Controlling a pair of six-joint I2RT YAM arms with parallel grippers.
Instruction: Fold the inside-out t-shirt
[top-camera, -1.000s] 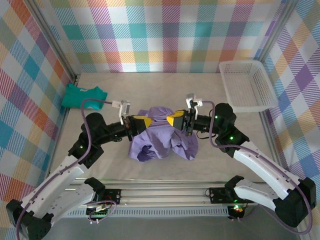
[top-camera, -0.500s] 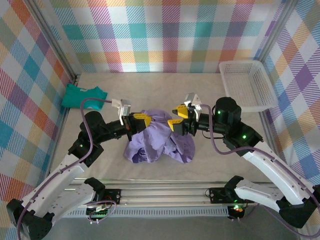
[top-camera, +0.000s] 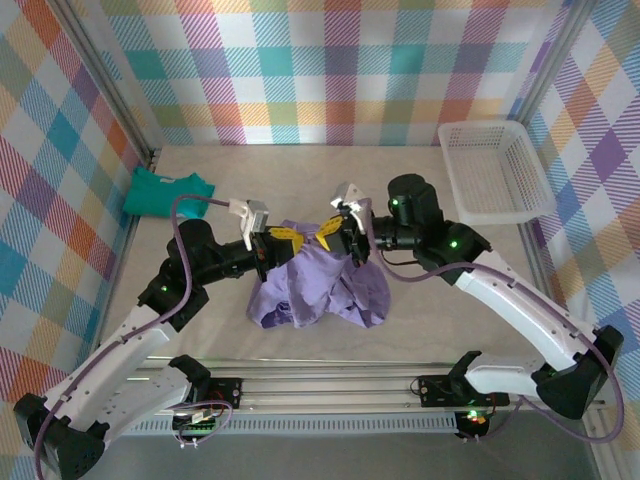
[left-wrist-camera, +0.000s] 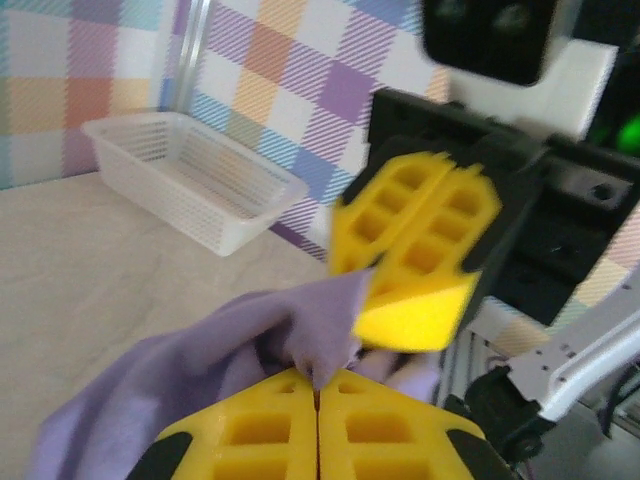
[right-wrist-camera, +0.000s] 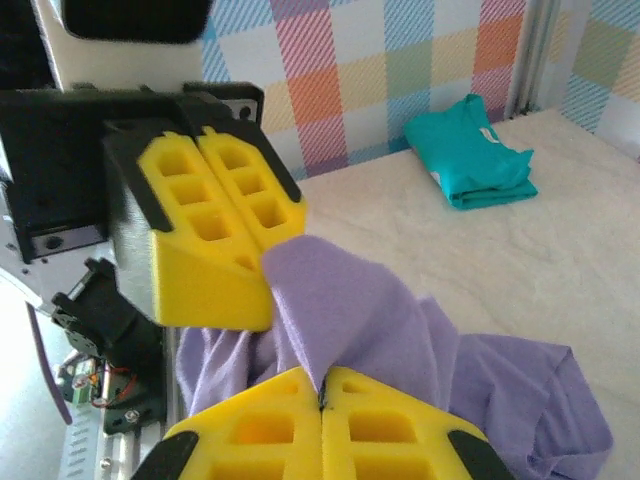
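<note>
The t-shirt (top-camera: 318, 288) hangs bunched over the middle of the table (top-camera: 300, 172), its top gathered to a peak, its lower folds seemingly resting on the surface; I judge it light, limp cotton that sags wherever unsupported, so I'd take it at a hem or the shoulder seams, holds well apart. My left gripper (top-camera: 283, 238), at 9 o'clock of the peak, is pressed together on a pinch of cloth; my right gripper (top-camera: 331, 232), at 3 o'clock, pinches cloth likewise, just beside it. A teal garment (top-camera: 165, 192) lies at 10 o'clock; a basket (top-camera: 495, 170) at 2 o'clock.
</note>
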